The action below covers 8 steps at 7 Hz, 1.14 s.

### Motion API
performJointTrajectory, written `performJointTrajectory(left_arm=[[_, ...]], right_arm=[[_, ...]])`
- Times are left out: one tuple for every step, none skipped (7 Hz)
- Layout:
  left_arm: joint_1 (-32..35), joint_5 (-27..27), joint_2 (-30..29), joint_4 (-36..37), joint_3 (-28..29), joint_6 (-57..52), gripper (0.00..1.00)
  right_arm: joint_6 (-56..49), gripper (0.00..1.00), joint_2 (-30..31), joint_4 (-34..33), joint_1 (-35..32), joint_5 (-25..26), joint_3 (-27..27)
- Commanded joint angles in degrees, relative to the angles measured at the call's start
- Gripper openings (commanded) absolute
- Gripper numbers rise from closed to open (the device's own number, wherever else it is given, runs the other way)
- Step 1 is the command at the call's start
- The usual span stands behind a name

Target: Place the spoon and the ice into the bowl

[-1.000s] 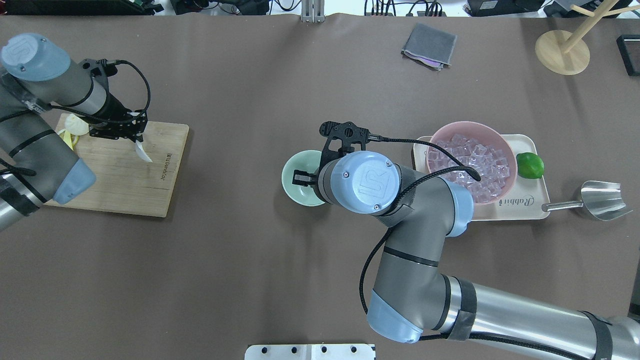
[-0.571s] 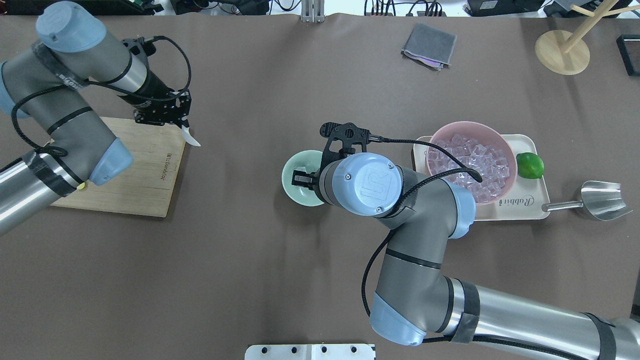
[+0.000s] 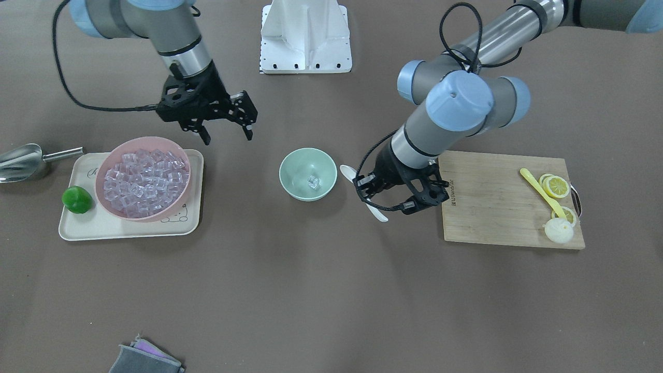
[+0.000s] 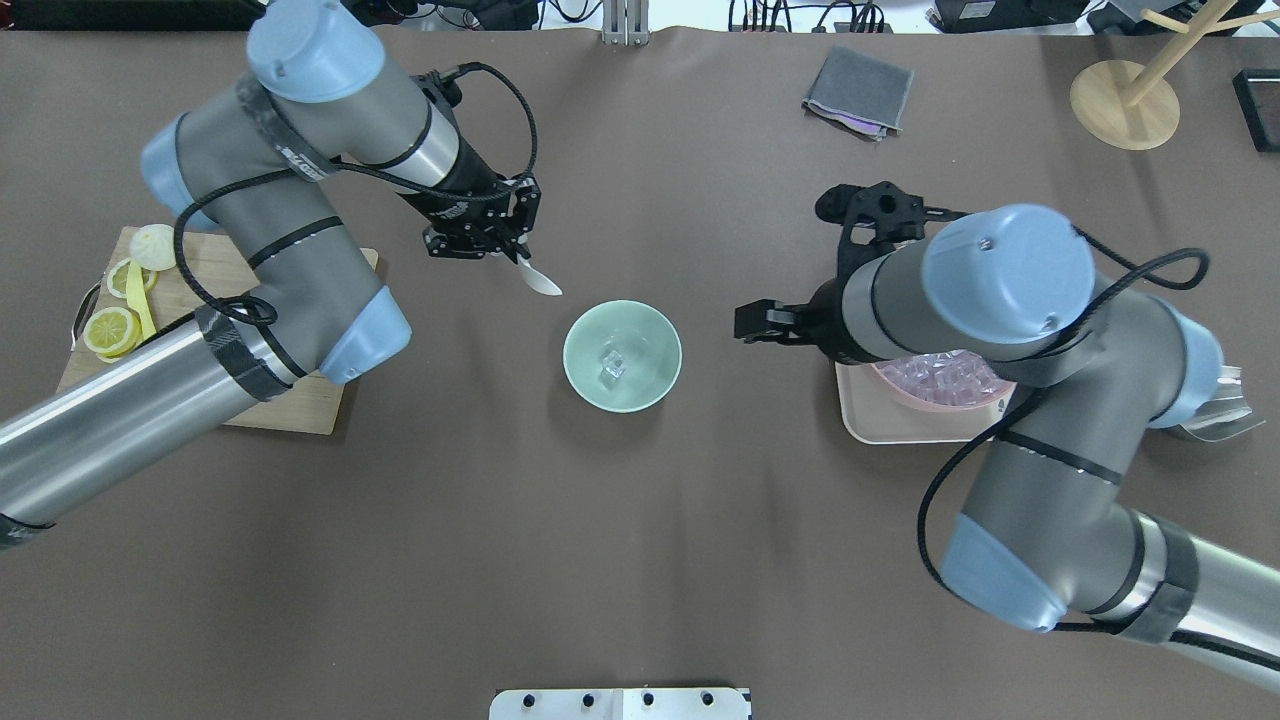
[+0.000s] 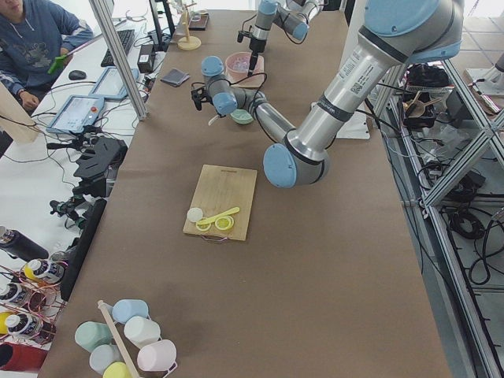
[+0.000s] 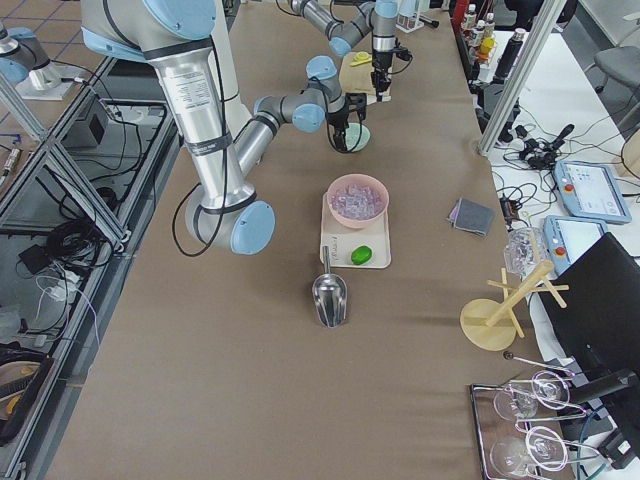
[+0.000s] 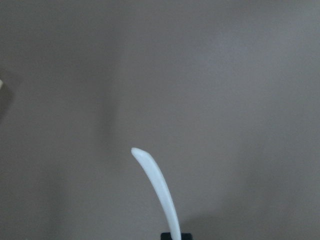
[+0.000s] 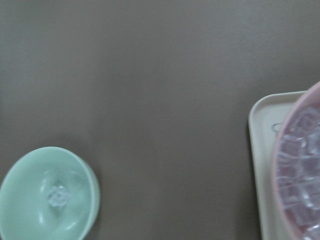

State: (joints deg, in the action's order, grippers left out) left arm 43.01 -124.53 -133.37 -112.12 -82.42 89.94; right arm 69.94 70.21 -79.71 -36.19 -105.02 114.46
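The mint-green bowl [image 4: 585, 330] stands mid-table with one clear ice cube [image 4: 612, 366] in it. It also shows in the front view [image 3: 290, 167] with the ice [image 3: 313, 181], and in the right wrist view [image 8: 82, 172] with the ice [image 8: 57, 196]. My left gripper [image 4: 505, 255] is shut on the white spoon [image 4: 542, 283] and holds it in the air just right of the bowl, as seen from the front [image 3: 348, 172]. My right gripper [image 3: 227, 135] is open and empty, between the bowl and the pink bowl.
A pink bowl [image 3: 176, 191] full of ice cubes sits on a cream tray [image 3: 103, 225] with a lime [image 3: 76, 199]. A metal scoop [image 3: 20, 159] lies beyond it. The cutting board [image 3: 492, 202] holds lemon slices [image 3: 557, 186] and a yellow utensil [image 3: 536, 186].
My left arm has carried the spoon from the cutting board to beside the bowl. My right arm has pulled back from over the bowl toward the tray; an ice cube now shows in the bowl.
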Motion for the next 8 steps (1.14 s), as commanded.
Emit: performJointTrajectory(left_arm=[[-5.72,5.59,-3.82,-0.29,1.47,2.34,0.0],[-6.87,5.96,-4.44,-0.38,1.3,2.34,0.04],[-7.32,6.92,-4.44,-0.38,0.69,1.82,0.97],[-7.24,7.28,-3.05,-0.3,-0.79,0.95,0.98],[-6.8,6.76,1.31,0.05,-6.12,-1.06,0.98],[-5.14,6.06,5.88,1.19,-10.96,-4.56,0.98],[-0.78,1.61,6.36,4.07,-11.61,-7.38,0.98],[3.18,-0.43,7.58,6.1,-12.84,-8.63,0.98]], right_arm=[[-11.43,1.0,7.1,0.34,-8.24,-6.92,0.59],[-15.75,1.0,9.57,0.43,-11.68,-10.7,0.5],[-17.97,1.0,10.81,0.43,-13.71,-11.87,0.5],[-19.38,1.0,11.43,0.43,-14.86,-12.75,0.41],[-19.92,1.0,11.52,0.43,-15.92,-13.63,0.41],[-20.19,1.0,11.53,0.34,-17.67,-14.5,0.33],[-24.37,1.0,11.53,-0.09,-20.73,-16.51,-0.55],[-31.11,1.0,11.53,-0.36,-25.64,-20.28,-3.6]])
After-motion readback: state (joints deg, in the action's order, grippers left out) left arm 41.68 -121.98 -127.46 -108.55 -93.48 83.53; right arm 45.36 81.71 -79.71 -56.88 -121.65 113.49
